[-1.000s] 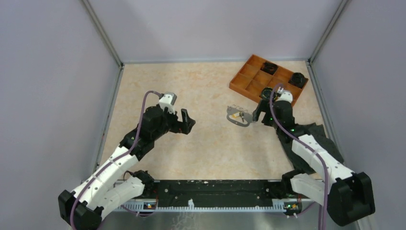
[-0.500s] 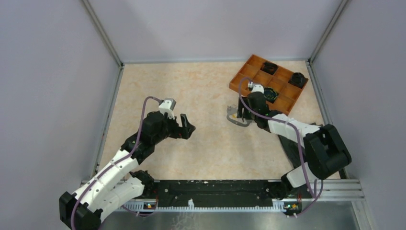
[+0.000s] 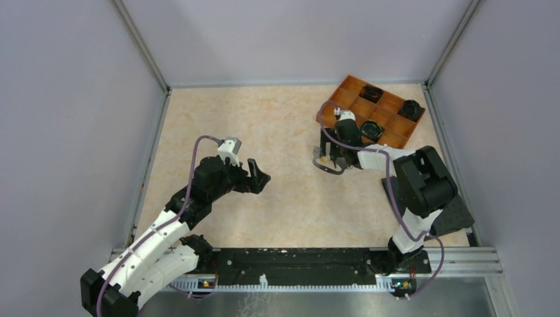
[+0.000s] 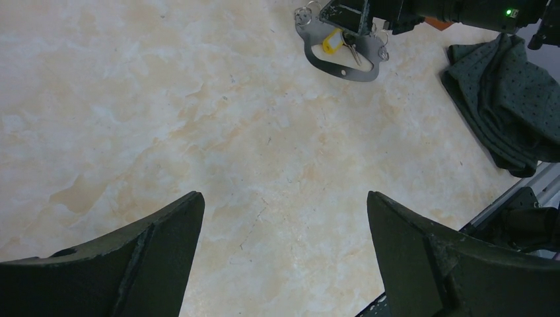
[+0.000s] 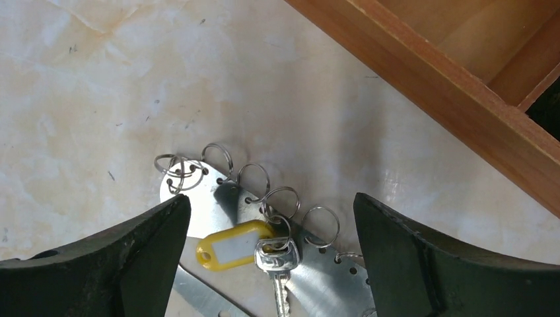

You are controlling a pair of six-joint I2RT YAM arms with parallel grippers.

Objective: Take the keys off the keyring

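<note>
The keyring (image 5: 218, 198) is a flat grey metal loop with several wire rings along its edge, lying on the table. A yellow tag (image 5: 232, 246) and a silver key (image 5: 279, 264) hang from one wire ring and rest on the plate. My right gripper (image 5: 271, 198) is open, just above the keyring, with a finger on each side of the key and tag, touching neither. In the top view it (image 3: 332, 153) hides most of the keyring (image 3: 323, 166). My left gripper (image 3: 260, 174) is open and empty, well left of the keyring (image 4: 340, 63).
An orange compartment tray (image 3: 328, 109) with black parts in some cells stands just behind the keyring; its wall (image 5: 429, 79) is close to my right fingers. A dark cloth (image 4: 508, 99) lies at the right, near the right arm's base.
My right arm has swung left and forward, bringing its open gripper from beside the keyring to right over it. My left gripper has barely shifted.
</note>
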